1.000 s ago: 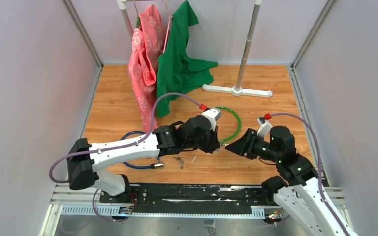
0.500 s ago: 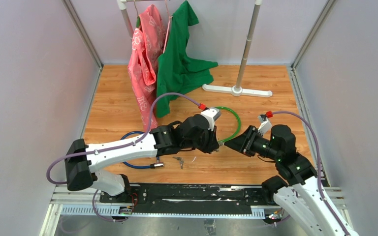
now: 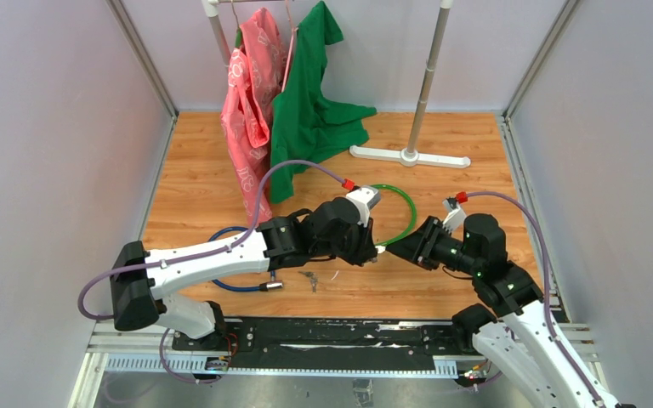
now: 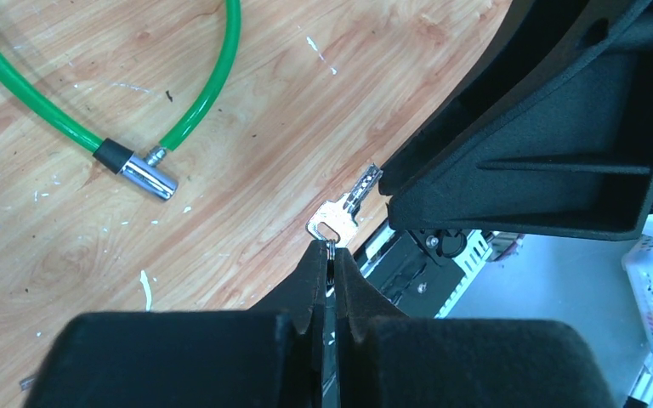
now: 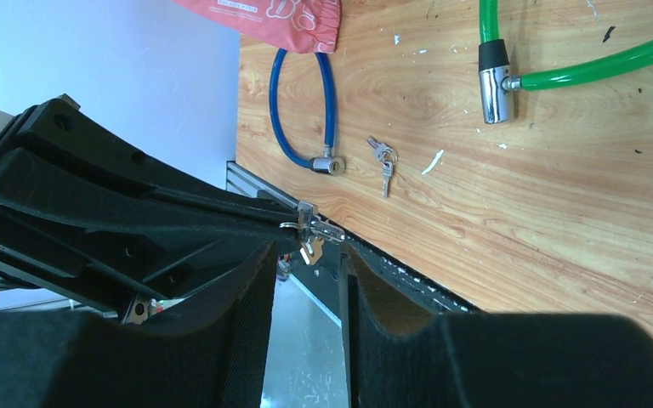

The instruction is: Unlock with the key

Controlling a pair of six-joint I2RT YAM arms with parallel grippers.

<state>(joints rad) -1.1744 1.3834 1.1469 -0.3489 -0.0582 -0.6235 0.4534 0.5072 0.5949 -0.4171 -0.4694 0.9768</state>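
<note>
My left gripper (image 4: pixel 330 251) is shut on the ring of a small silver key (image 4: pixel 344 212) and holds it above the wooden floor. The key points at my right gripper (image 5: pixel 310 251), whose jaws stand apart with the key (image 5: pixel 315 234) at their tips. The key's blade touches one right finger (image 4: pixel 408 183). In the top view both grippers meet tip to tip, left gripper (image 3: pixel 374 251) against right gripper (image 3: pixel 389 249). A green cable lock (image 3: pixel 404 212) lies just behind them, its silver lock cylinder (image 4: pixel 147 176) (image 5: pixel 497 93) on the floor.
A blue cable lock (image 3: pixel 225 255) (image 5: pixel 306 110) lies under the left arm, with a second bunch of keys (image 3: pixel 309 278) (image 5: pixel 383 157) beside it. A clothes rack (image 3: pixel 408 155) with a pink garment (image 3: pixel 251 102) and a green garment (image 3: pixel 310 102) stands at the back.
My right gripper has stayed at the left gripper's tip and narrowed its jaws round the key. The left arm has barely moved.
</note>
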